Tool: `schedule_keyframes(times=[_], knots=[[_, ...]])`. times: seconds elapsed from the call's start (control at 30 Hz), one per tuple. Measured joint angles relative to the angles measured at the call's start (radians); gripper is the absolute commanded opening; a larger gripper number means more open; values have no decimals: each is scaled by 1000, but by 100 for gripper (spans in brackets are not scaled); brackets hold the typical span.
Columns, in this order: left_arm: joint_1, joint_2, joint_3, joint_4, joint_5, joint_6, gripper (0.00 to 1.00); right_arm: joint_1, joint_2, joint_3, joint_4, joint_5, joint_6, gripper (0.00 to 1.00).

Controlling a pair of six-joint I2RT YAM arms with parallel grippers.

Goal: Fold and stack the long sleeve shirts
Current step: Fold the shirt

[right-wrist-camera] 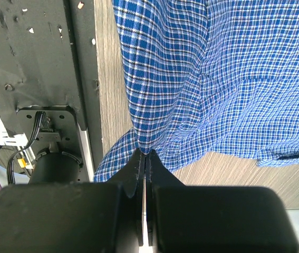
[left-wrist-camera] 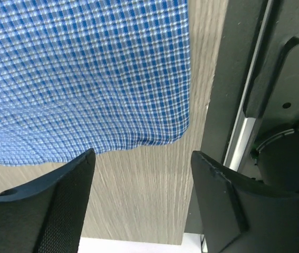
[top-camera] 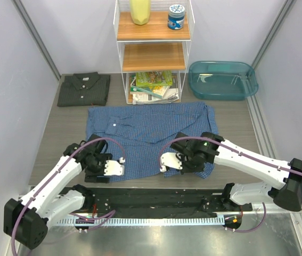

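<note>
Bordering blue shirt (top-camera: 151, 133): grey shirt (top-camera: 83, 89), shelf (top-camera: 153, 56), teal tub (top-camera: 220, 97).

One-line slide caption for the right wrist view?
Right gripper shut on a pinched fold of the blue checked shirt over the wooden table.

Shelf rack (top-camera: 153, 53) and tub (top-camera: 222, 80) stand behind blue shirt (top-camera: 151, 133).

I see pale grey walls (top-camera: 12, 69) enclosing a wood-grain table (top-camera: 65, 122). A white-framed shelf unit (top-camera: 153, 56) with wooden boards stands at its far edge.
</note>
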Motion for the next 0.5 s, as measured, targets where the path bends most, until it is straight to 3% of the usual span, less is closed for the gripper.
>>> schedule_keyframes(times=[0.27,0.5], knots=[[-60,106,14,-7,3,9,42,-22,31,0,2,0,0,1],[-149,279,65,-12,-11,13,49,-42,54,8,3,0,3,1]])
